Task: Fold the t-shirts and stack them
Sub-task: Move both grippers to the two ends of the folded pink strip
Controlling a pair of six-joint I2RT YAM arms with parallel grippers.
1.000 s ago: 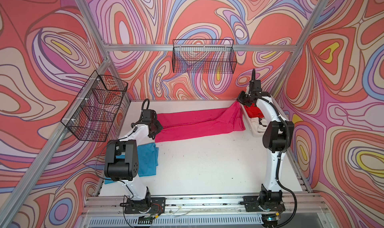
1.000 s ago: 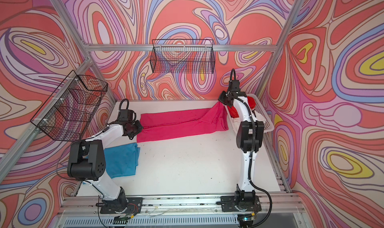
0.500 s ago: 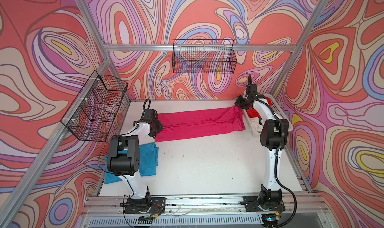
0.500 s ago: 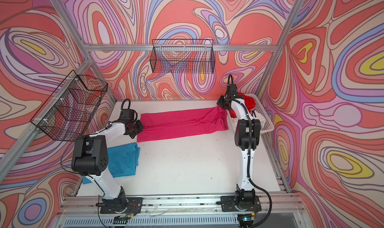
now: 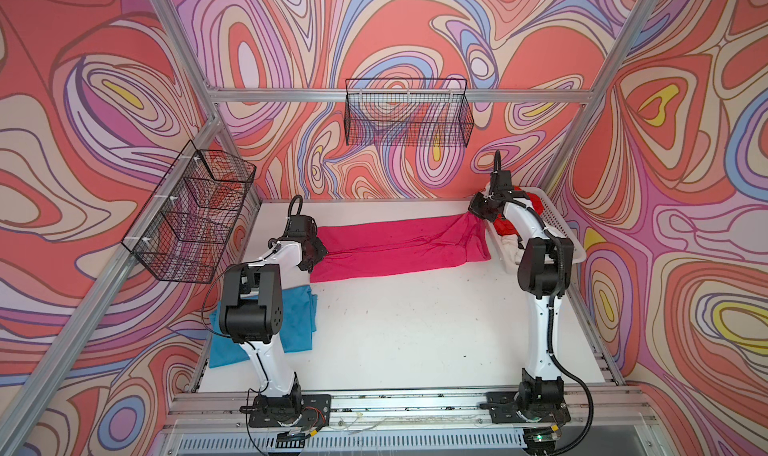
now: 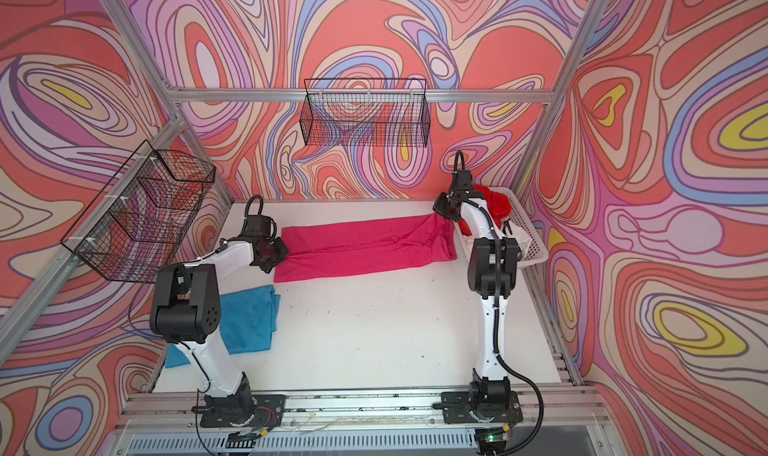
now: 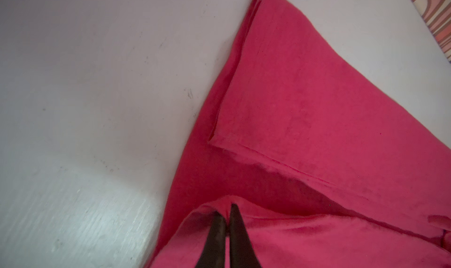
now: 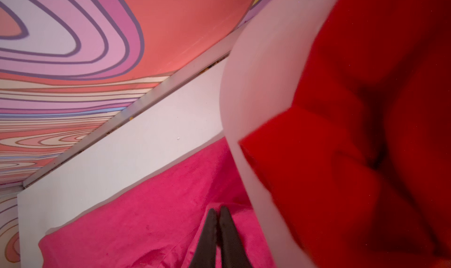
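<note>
Magenta-pink t-shirt [image 5: 399,246] spans the far edge of the tabletop [image 5: 415,329]; left end effector [image 7: 227,209] and right end effector [image 8: 218,208] each clamp one end.

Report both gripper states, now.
Left gripper: shut on a raised fold of the soft magenta-pink cloth t-shirt.
Right gripper: fingers close together at that shirt's other end; whether it grips cannot be told.

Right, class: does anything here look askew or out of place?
The magenta-pink t-shirt lies slanted and creased, its right end bunched beside the white basket; the red t-shirt spills over that basket's rim.
</note>
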